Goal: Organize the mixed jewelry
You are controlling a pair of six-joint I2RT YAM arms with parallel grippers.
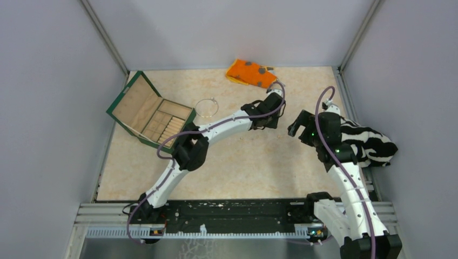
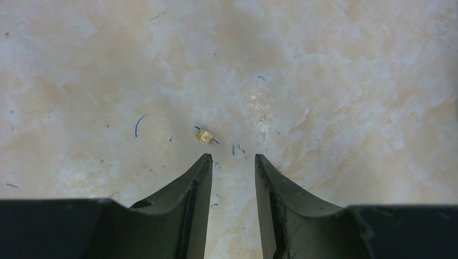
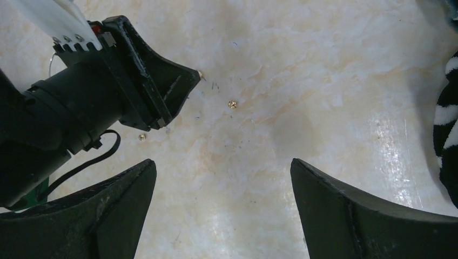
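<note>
A thin silvery bangle hoop [image 1: 206, 107] lies on the table beside the open box. A tiny gold piece [image 2: 204, 135] lies just ahead of my left gripper [image 2: 233, 158], slightly left of its narrowly open, empty jaws. A second speck [image 2: 280, 171] peeks out beside the right finger. In the right wrist view, gold pieces lie at the left gripper's tip [image 3: 200, 73], further right [image 3: 232, 103] and below that gripper [image 3: 142, 137]. My left gripper [image 1: 271, 121] is low over the table. My right gripper [image 3: 221, 162] is wide open and empty, close to its right [image 1: 296, 125].
An open green jewelry box [image 1: 151, 116] with wooden compartments stands at the left. An orange grey-spotted cloth [image 1: 251, 73] lies at the back. A black-and-white striped cloth [image 1: 370, 143] lies at the right edge, also in the right wrist view [image 3: 448, 118].
</note>
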